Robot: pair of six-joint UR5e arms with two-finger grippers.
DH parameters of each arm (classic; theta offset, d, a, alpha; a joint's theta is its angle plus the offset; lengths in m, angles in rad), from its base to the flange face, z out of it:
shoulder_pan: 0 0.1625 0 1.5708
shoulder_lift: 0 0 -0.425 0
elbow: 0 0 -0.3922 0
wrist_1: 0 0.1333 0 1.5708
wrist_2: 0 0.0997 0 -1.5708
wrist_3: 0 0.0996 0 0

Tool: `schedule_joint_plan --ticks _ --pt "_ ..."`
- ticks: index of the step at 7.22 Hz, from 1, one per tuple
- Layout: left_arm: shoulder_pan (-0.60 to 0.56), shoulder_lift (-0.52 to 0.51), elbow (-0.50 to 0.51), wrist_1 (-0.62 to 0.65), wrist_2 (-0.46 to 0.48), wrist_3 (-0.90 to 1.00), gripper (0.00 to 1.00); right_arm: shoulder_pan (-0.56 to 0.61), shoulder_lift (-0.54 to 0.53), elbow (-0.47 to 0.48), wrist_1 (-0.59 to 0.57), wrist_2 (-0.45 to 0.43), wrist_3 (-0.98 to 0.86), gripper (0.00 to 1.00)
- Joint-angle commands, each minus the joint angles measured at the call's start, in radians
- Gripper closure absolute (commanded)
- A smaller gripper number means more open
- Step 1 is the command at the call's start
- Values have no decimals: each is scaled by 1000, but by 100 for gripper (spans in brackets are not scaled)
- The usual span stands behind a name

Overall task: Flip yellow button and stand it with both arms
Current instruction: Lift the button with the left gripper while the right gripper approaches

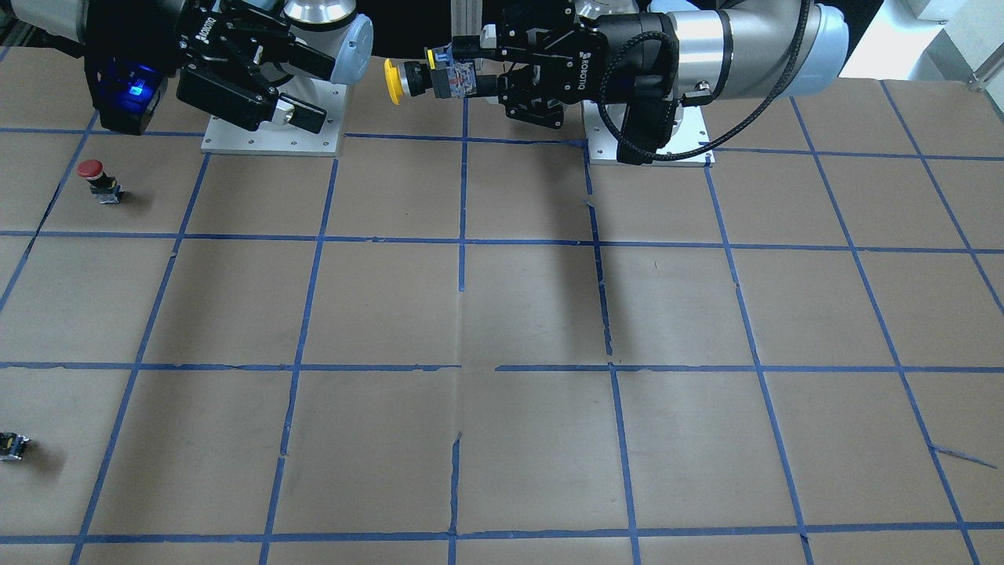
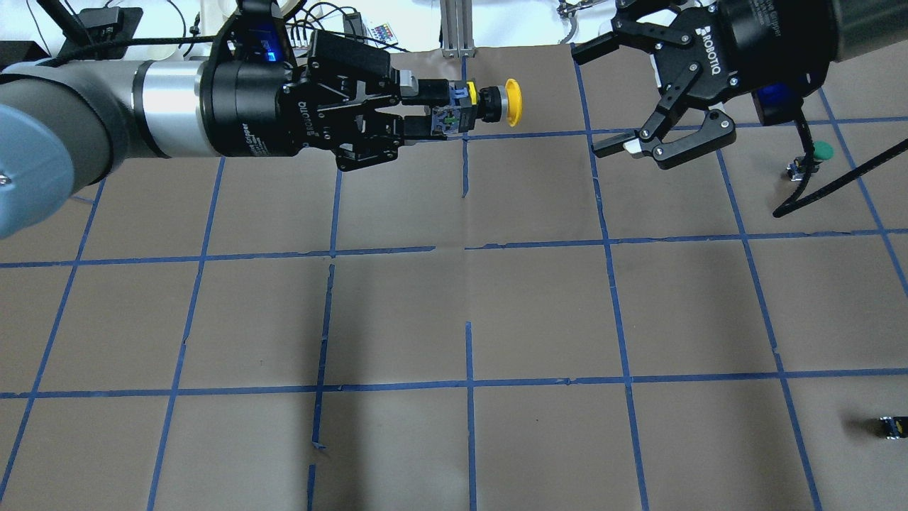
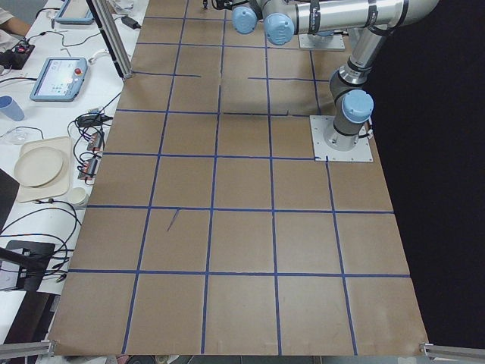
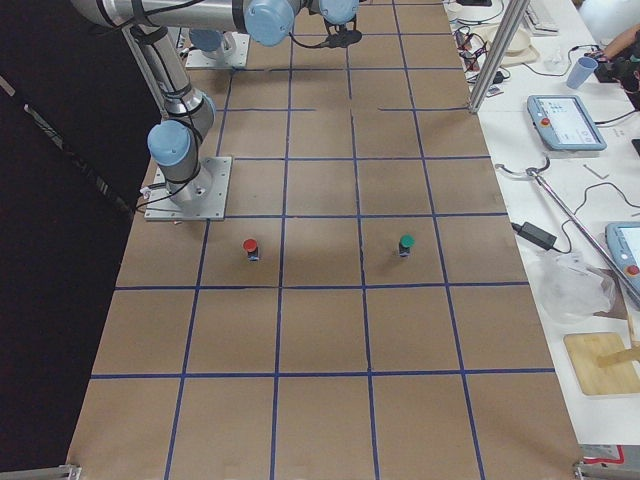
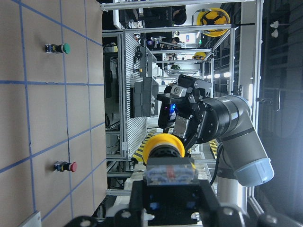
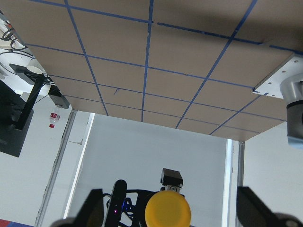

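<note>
A brown worktop [image 1: 533, 314] was gridded with blue tape [image 1: 463, 243]. In the front-facing view a red-capped button [image 1: 100, 179] stood upright toward ten o'clock, and a small dark part [image 1: 13, 446] lay near eight o'clock. In the right-side view a green-capped button [image 4: 406, 245] stood at the red one's three o'clock.

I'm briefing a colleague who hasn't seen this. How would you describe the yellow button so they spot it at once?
Above the brown table with blue grid lines, find the left arm. The left gripper is shut on the yellow button, held sideways in mid-air, cap towards the open right gripper. The red button and green button rest on the table; this one alone is airborne.
</note>
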Motion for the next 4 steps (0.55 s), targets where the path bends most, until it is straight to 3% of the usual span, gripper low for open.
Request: schedule_joint_plan --ticks 1,4 --pt "-20 -2 -5 55 -38 -29 99 14 -16 6 6 42 35 1" --pt "-21 1 -3 80 -38 -36 99 28 -47 6 9 63 43 1"
